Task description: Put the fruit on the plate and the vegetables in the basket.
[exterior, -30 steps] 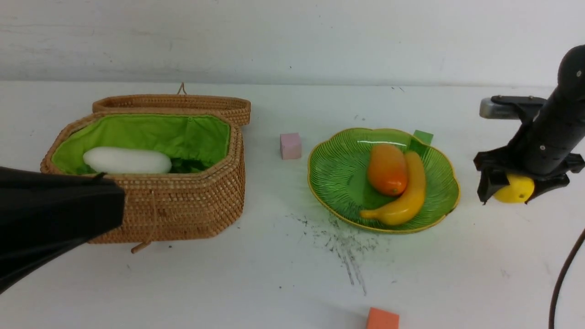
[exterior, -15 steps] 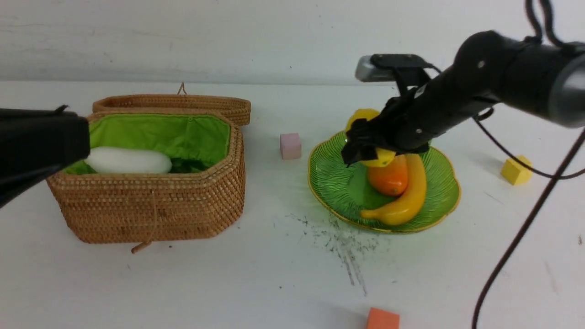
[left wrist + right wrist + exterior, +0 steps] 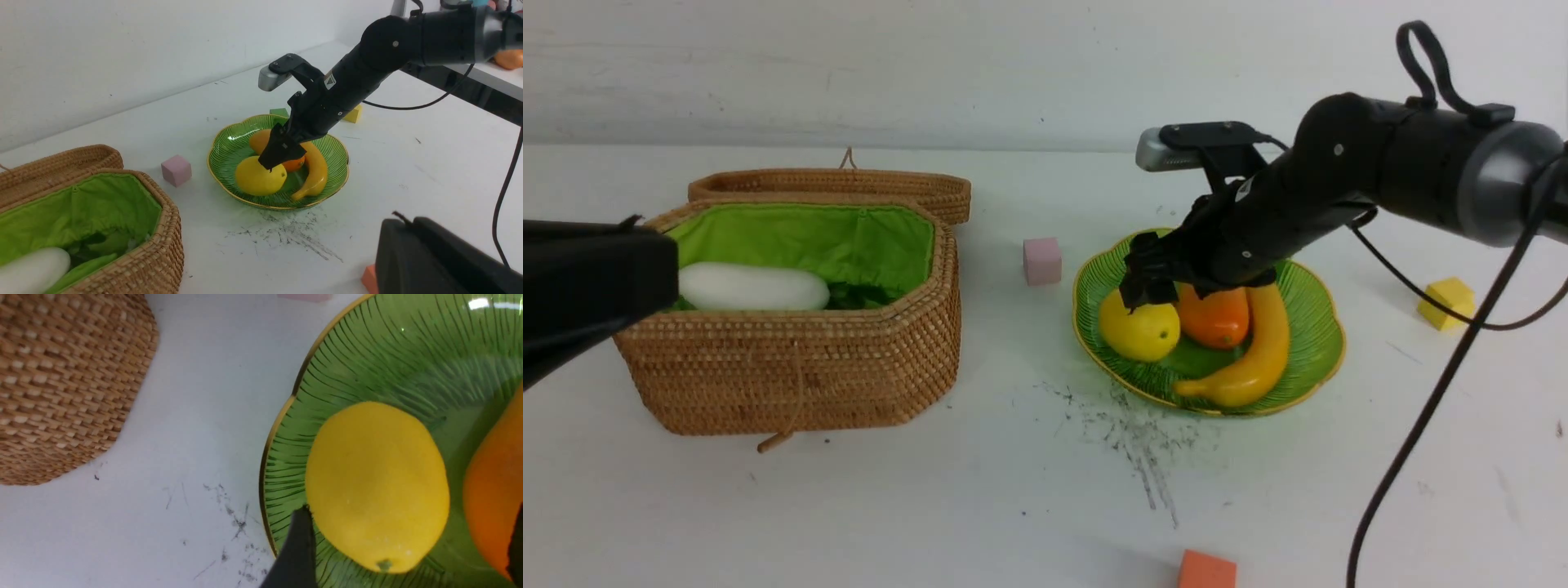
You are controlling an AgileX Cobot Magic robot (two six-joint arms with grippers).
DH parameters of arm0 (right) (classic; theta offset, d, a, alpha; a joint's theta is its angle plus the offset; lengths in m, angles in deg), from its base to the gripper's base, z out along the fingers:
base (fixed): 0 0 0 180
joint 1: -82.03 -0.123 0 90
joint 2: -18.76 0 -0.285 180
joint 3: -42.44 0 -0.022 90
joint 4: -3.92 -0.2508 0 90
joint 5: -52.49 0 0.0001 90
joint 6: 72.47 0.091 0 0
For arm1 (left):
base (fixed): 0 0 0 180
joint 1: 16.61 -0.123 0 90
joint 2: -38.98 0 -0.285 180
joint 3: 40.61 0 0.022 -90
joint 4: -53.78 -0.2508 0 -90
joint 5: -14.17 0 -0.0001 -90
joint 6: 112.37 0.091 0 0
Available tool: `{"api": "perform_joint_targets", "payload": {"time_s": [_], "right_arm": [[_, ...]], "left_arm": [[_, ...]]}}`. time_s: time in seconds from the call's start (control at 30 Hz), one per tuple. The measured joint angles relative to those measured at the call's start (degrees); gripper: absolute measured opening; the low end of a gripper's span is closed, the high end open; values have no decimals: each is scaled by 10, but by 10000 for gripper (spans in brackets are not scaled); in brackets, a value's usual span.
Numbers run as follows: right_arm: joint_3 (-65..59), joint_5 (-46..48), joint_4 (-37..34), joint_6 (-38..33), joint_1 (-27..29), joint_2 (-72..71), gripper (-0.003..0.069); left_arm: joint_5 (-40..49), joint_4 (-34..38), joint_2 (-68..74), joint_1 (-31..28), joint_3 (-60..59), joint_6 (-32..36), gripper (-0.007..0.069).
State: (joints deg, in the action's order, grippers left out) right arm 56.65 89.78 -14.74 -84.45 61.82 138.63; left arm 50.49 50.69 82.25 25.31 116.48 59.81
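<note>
Your lemon [image 3: 1139, 330] lay in the plate [image 3: 1307, 286] on its side nearest the basket, just beside the mango [image 3: 1215, 316], with the banana [image 3: 1250, 351] curved along the mango's far side. All three fruits sat inside the gold-rimmed dish. Your right pincer [image 3: 1152, 287] hung just above the lemon with its fingers [image 3: 298, 547] spread apart, one on either side of the fruit and not clamped on it. The basket [image 3: 800, 367] stood well apart on the table [image 3: 1013, 490], lid swung back, with the white radish [image 3: 753, 287] lying on the green lining. Your left pincer [image 3: 596, 282] showed only as a dark shape in front of the basket's corner; it was closed, with nothing visible in it. A pink cube [image 3: 1042, 260] stood between basket and plate, a yellow cube [image 3: 1445, 303] beyond the plate, an orange cube [image 3: 1205, 569] at the near edge.
</note>
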Motion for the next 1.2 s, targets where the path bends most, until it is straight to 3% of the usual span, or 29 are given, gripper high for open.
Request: {"api": "perform_joint_targets", "payload": {"time_s": [0.23,0.27,0.33,0.37,0.43,0.5,0.8,1.2], "right_arm": [[0,63,28,9,0,-93,444],[0,103,49,22,0,-133,356],[-1,136,65,33,0,-161,287],[-11,184,84,48,0,-200,190],[-31,228,98,66,0,-249,74],[-73,263,103,85,0,-301,0],[-363,265,81,188,0,-576,-1],[-578,188,55,240,0,-869,9]], "left_arm": [[1,-3,-1,0,0,-1,15],[1,-3,-9,0,0,-1,8],[1,-4,-20,0,-1,-1,-4],[0,-6,-43,0,-7,-2,-13],[-1,-8,-86,0,-24,-13,-13],[-4,-10,-140,0,-55,-34,-13],[-85,-19,-327,0,-274,-89,-13],[-139,-22,-353,0,-419,-90,-13]]}}
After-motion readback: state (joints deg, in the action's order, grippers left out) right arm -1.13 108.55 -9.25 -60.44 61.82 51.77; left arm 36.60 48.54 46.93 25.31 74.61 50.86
